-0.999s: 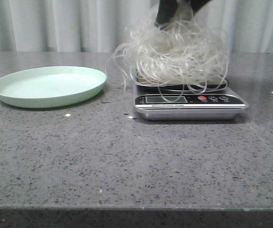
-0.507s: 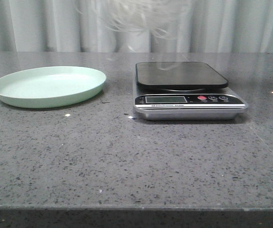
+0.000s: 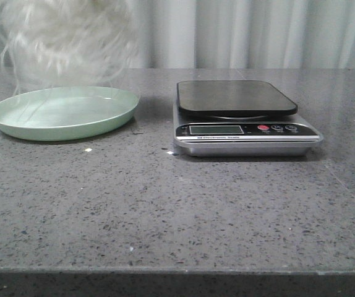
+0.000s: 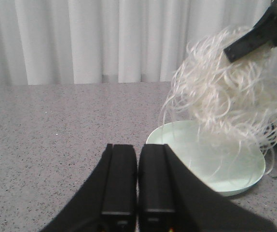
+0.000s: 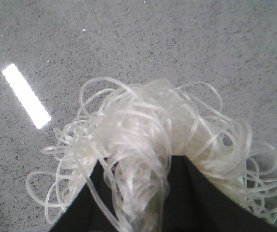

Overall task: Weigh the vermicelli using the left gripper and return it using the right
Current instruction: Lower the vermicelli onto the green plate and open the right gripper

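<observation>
Lifted off the scale (image 3: pixel 236 117) a moment ago, the vermicelli (image 4: pixel 230 101) now hangs below the right gripper (image 5: pixel 133 193) fingers clamped on it, just above the plate (image 3: pixel 63 111), ready for lowering; left gripper (image 4: pixel 138 179) sits closed, empty.

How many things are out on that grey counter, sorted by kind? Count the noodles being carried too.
Plates: 1, the pale green plate
Scales: 1, the kitchen scale
Noodle bundles: 1, the vermicelli, held above the plate by the right gripper
Total: 3
</observation>
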